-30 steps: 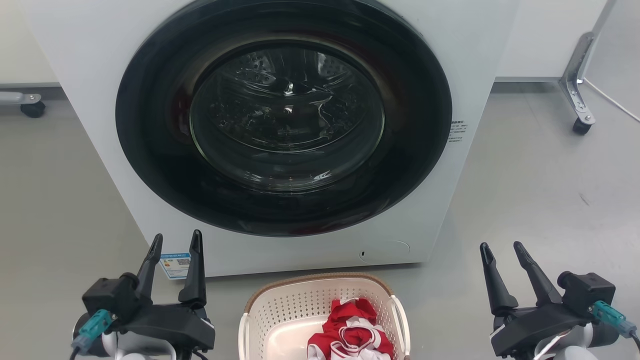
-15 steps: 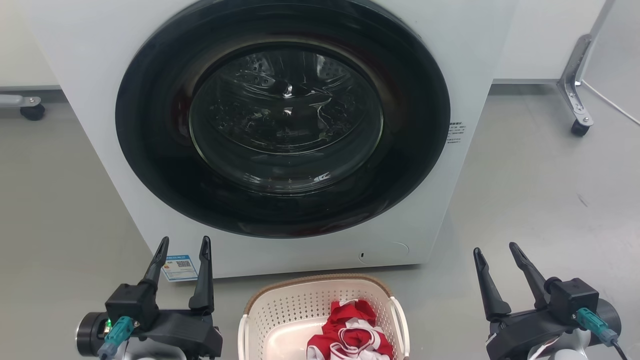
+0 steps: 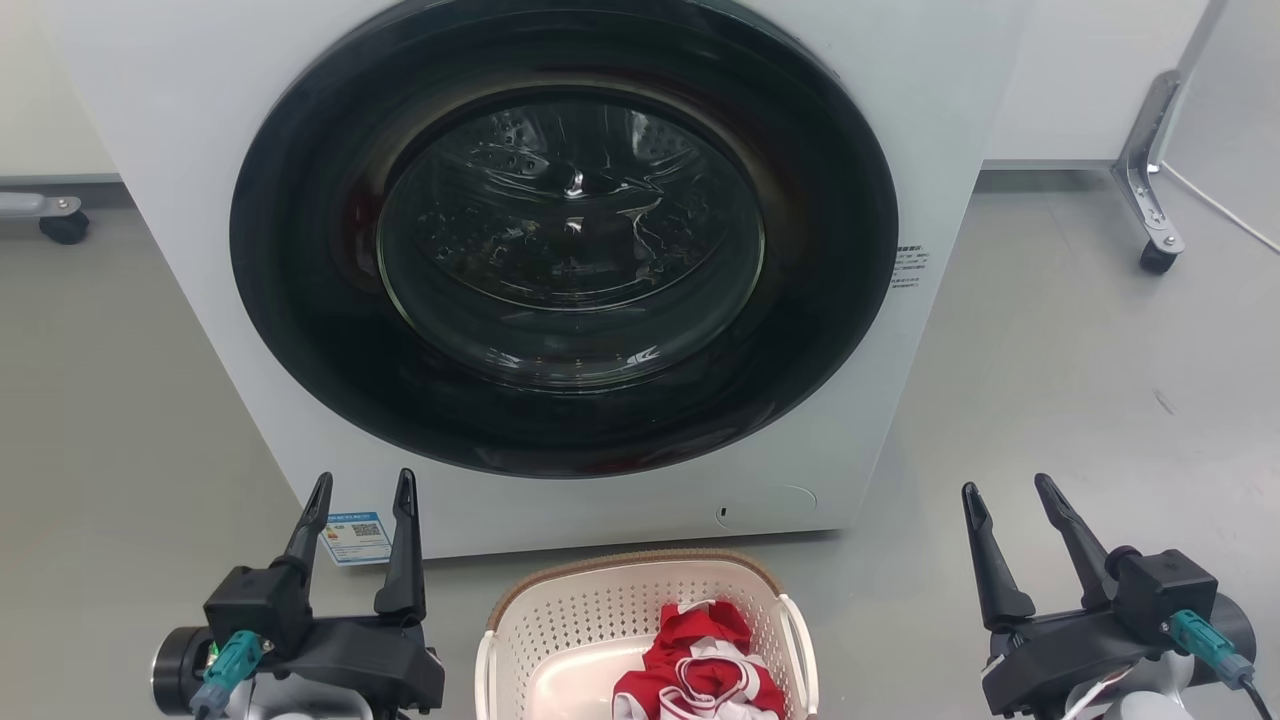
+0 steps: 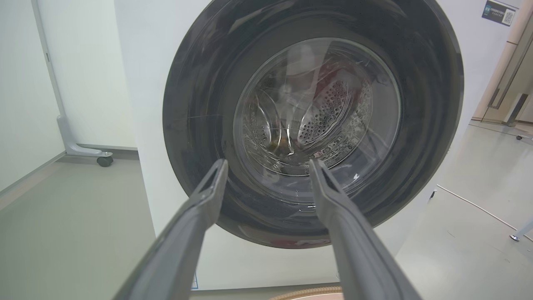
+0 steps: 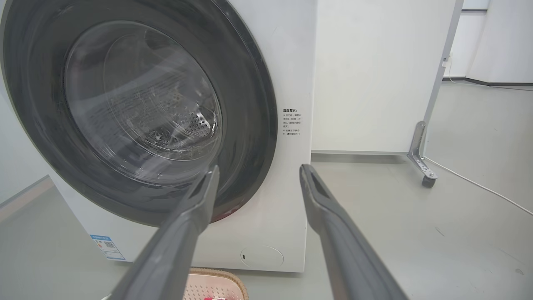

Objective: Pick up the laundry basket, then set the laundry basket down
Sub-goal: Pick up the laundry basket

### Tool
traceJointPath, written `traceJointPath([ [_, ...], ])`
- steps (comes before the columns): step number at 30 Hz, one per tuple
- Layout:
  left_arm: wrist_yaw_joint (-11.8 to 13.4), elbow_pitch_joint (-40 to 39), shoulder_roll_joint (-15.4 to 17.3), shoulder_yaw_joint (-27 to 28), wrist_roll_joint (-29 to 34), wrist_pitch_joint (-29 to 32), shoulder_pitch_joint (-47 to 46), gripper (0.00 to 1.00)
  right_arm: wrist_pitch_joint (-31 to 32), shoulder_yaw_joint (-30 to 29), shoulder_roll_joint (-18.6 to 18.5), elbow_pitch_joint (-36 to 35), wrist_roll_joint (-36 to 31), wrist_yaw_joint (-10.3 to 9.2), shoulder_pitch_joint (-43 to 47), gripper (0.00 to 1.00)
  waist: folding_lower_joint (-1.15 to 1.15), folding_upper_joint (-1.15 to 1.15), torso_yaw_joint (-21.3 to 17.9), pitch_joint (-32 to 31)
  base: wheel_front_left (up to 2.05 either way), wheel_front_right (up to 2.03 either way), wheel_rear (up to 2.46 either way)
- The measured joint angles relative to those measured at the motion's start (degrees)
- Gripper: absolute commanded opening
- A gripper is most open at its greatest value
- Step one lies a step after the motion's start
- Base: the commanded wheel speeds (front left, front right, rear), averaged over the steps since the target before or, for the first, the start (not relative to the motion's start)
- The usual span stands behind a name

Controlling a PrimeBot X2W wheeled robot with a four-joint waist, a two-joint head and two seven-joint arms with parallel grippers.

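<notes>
The laundry basket (image 3: pixel 575 625), cream-white and perforated with a brown rim, stands on the floor at the bottom middle of the head view, just before the washing machine. A red and white garment (image 3: pixel 700 665) lies in it. My left gripper (image 3: pixel 362 487) is open to the basket's left, fingers pointing at the machine, nothing between them. My right gripper (image 3: pixel 1008 490) is open to the basket's right, also holding nothing. A strip of the basket's rim (image 4: pixel 308 293) shows at the bottom of the left wrist view, and its corner (image 5: pixel 216 281) in the right wrist view.
A white front-loading washing machine (image 3: pixel 150 120) with a dark round door (image 3: pixel 565 230), shut, stands right behind the basket. Wheeled partition legs stand on the grey floor at far left (image 3: pixel 45 212) and far right (image 3: pixel 1150 190). A cable (image 3: pixel 1225 212) runs along the floor at right.
Both grippers have shifted slightly: the left moved inward toward the basket, the right rose a little. Both stayed open. The basket has not moved.
</notes>
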Motion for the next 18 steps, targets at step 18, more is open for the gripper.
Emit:
traceJointPath([
  [18, 0.07, 0.16, -0.4, 0.55, -0.27, 0.09, 0.01, 1.0, 0.0, -1.36, 0.71, -0.47, -0.36, 0.44, 0.3, 1.0, 0.0, 0.0, 0.09, 0.05, 0.0, 0.0, 0.0],
])
